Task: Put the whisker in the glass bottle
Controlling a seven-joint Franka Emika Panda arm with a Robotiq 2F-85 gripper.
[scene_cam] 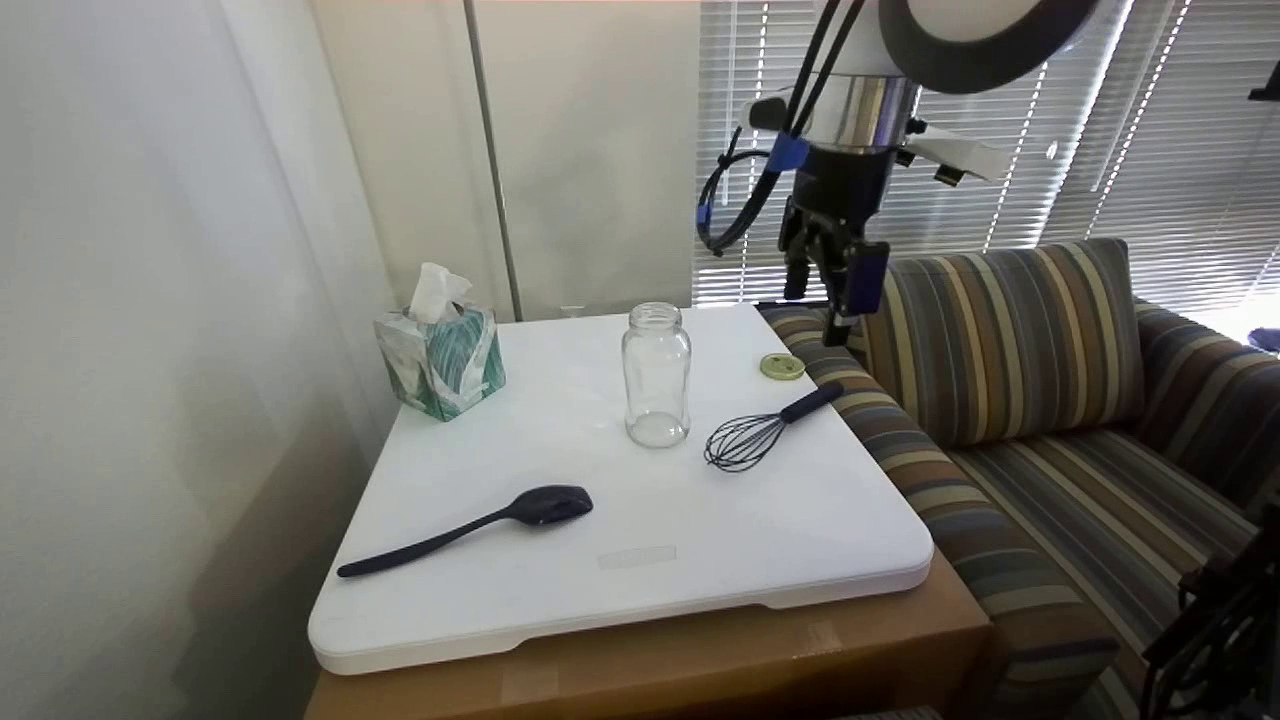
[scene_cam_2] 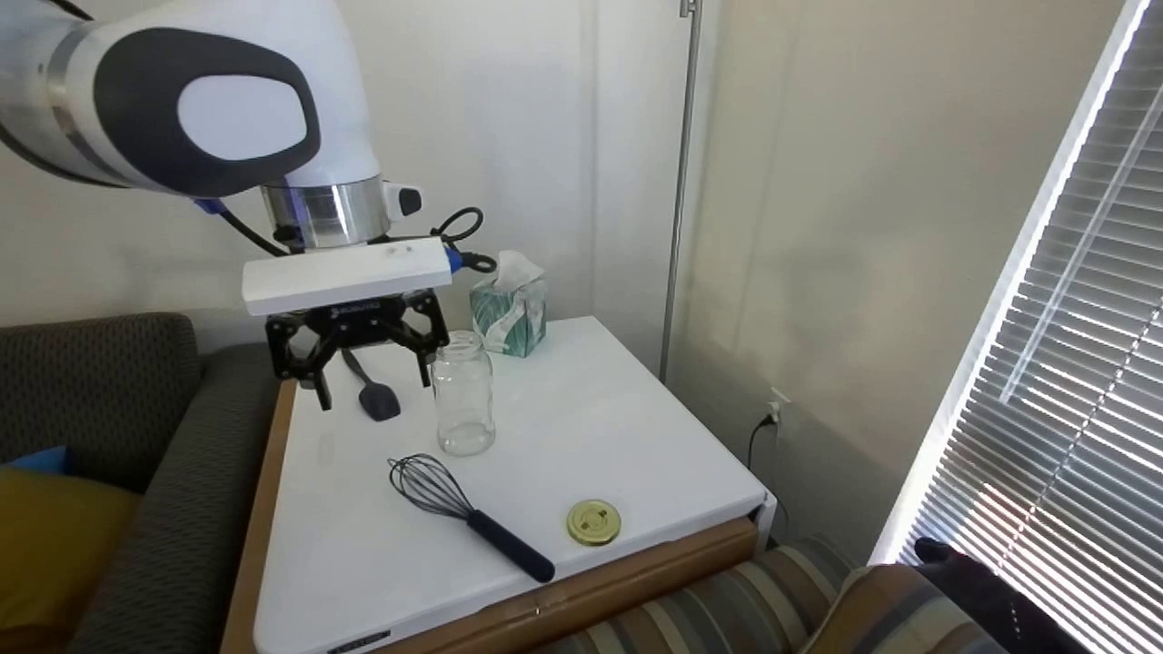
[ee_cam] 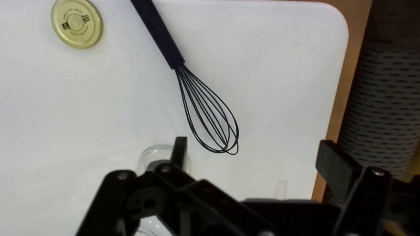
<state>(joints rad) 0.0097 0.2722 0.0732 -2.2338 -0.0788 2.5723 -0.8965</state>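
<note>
The whisker [scene_cam: 785, 413], a black balloon whisk, lies flat on the white table [scene_cam: 520, 590]. It also shows in an exterior view [scene_cam_2: 474, 516] and the wrist view [ee_cam: 178, 62], with its handle end cut off there. The clear glass bottle [scene_cam: 657, 375] stands upright and uncapped beside the whisk's loops, also in an exterior view [scene_cam_2: 464, 400]. In the wrist view the bottle [ee_cam: 152, 155] is partly hidden behind a finger. My gripper [scene_cam_2: 374, 389] is open and empty, raised above the table, and also shows in an exterior view [scene_cam: 817, 312] and the wrist view [ee_cam: 252, 149].
A gold lid [scene_cam_2: 593, 522] lies near the whisk's handle. A black long-handled spoon [scene_cam: 470, 530] lies on the far side of the bottle. A teal-and-white tissue box [scene_cam: 440, 365] stands near the wall. A striped armchair [scene_cam: 1000, 350] adjoins the table edge by the whisk.
</note>
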